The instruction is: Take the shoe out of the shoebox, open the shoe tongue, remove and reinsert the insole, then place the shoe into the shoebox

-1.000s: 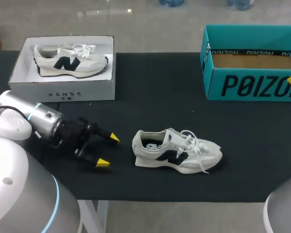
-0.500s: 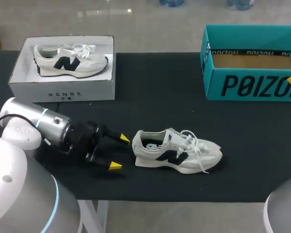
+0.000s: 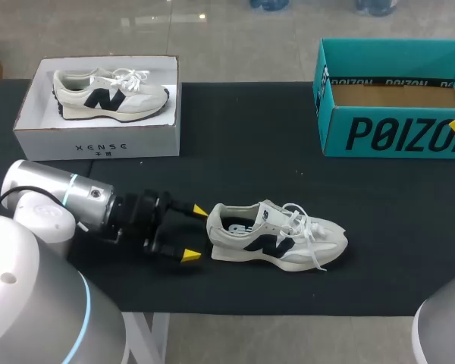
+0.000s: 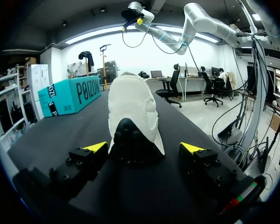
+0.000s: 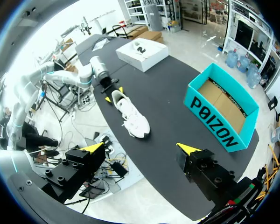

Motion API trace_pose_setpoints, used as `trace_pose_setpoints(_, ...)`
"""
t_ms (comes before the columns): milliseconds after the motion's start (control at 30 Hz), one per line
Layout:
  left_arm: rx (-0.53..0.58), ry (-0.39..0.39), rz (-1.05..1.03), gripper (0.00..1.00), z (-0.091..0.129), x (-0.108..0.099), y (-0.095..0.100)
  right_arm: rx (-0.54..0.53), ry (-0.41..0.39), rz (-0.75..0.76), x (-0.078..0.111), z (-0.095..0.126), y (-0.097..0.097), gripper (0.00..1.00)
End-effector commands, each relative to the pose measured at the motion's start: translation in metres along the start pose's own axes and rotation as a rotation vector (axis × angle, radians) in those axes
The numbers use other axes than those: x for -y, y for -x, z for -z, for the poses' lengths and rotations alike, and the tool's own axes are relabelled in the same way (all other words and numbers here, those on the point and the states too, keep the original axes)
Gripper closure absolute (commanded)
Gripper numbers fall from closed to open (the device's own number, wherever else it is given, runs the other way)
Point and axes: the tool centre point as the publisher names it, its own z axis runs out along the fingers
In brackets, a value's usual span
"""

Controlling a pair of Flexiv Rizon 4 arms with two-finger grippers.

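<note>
My left claw lies low on the black counter, lower left of the frame. Its fingers are spread, w/ nothing pinched. The white-and-navy lace-up trainer stands upright on its sole at lower centre, out of any box, toe pointing right. In the left wrist view its heel sits between my fingers, just ahead of the left claw. Can't tell whether either pad touches it yet.

Risks from here, as I judge them:
- If one finger lands first, the trainer prob. swivels or slides on the cloth instead of getting pinched, since nothing braces the toe end.
- Pinching low on the soft heel could buckle the collar and trap the insole I need to pull.
- I'm v. close to the counter, so tips could drag on the cover.
- White laces trail loose over the near side and may snag when the tongue gets opened.

Farther back, upper left, a white cardboard shoebox holds a second trainer. At upper right is an empty teal cardboard box. Two boxes means the return could go to the wrong one.

My right claw hangs high above the counter, fingers apart and empty, well away from the trainer. Any two-arm step, e.g. holding the trainer while pulling the tongue, needs a long descent first.
</note>
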Motion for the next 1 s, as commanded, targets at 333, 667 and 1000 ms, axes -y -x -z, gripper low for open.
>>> trace_pose_setpoints(333, 0.008, 0.008, 0.018, 0.0, -0.007, -0.005, 0.012, -0.003, -0.006, -0.001, -0.002, 0.0, 0.001, 0.0)
trace_pose_setpoints(667, 0.002, 0.011, 0.025, 0.0, -0.017, -0.006, 0.012, -0.003, -0.006, -0.001, -0.002, 0.0, 0.001, 0.0)
trace_pose_setpoints(1000, -0.023, -0.005, 0.023, 0.0, -0.027, 0.0, 0.0, -0.003, -0.006, -0.001, -0.002, 0.0, 0.001, 0.0)
